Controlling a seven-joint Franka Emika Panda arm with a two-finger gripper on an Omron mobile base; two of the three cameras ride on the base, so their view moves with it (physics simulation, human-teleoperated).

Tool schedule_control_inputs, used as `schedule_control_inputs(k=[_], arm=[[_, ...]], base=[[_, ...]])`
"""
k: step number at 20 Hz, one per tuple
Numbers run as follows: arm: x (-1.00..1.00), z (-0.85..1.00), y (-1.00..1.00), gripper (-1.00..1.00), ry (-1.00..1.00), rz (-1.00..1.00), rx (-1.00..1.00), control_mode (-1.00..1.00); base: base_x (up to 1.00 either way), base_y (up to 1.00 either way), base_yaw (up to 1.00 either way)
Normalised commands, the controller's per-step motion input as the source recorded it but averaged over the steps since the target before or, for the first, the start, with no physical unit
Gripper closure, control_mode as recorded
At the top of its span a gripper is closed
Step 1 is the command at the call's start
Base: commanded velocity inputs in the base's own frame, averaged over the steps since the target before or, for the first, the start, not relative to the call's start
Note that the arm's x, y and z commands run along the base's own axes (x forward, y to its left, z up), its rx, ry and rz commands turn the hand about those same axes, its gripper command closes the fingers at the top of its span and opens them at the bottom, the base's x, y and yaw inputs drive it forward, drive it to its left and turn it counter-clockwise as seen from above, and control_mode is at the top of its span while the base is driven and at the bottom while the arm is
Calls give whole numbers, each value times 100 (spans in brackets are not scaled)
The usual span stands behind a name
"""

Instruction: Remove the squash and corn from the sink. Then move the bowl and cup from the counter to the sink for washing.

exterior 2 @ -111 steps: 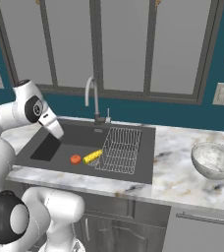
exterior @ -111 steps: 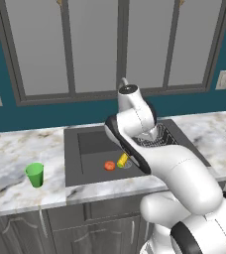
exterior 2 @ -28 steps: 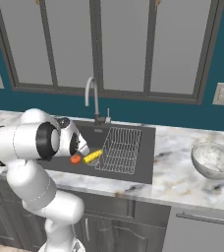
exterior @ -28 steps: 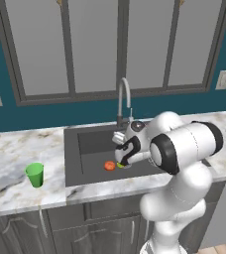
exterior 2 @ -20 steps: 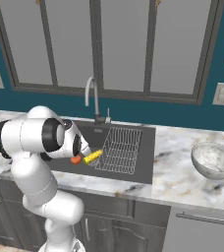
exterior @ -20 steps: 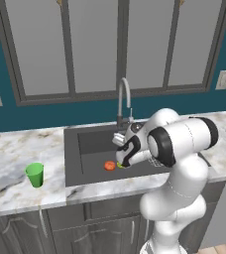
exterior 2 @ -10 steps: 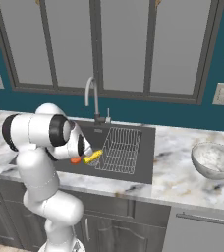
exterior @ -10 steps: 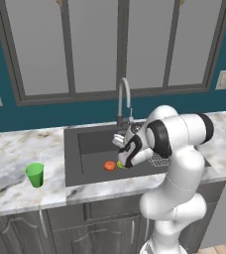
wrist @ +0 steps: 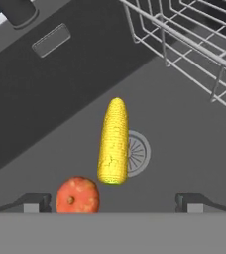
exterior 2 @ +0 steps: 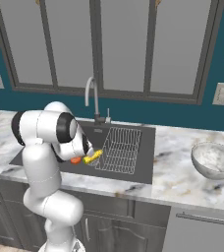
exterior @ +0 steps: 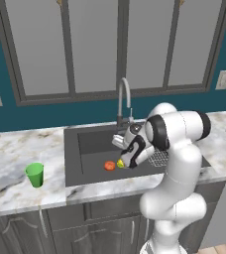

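Pincer [wrist: 113, 201] lower now (wide open) over squash [wrist: 78, 195] & corn [wrist: 113, 141].

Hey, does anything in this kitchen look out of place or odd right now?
Yes: food lies in the sink. The corn rests partly over the drain, with the squash beside it, next to the wire rack. Nothing looks spilled or broken.

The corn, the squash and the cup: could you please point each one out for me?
corn [wrist: 113, 141], hand view, middle of the yellow cob.
squash [wrist: 77, 195], hand view, centre of its orange-red skin.
cup [exterior: 34, 174], left base view, green side wall.
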Motion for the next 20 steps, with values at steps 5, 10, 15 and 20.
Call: schedule_control_inputs(k=[5, 10, 15, 20], arm=[[8, -16, 9, -100, 0, -2, 0, -100], [5, -17, 9, -100, 0, -4, 0, -100], [2, -17, 7, -100, 0, -5, 0, -100], [5, -18, 1, -100, 0, -4, 0, -100]], base=[[0, 0, 0], [0, 0, 0], [0, 0, 0], [0, 0, 0]])
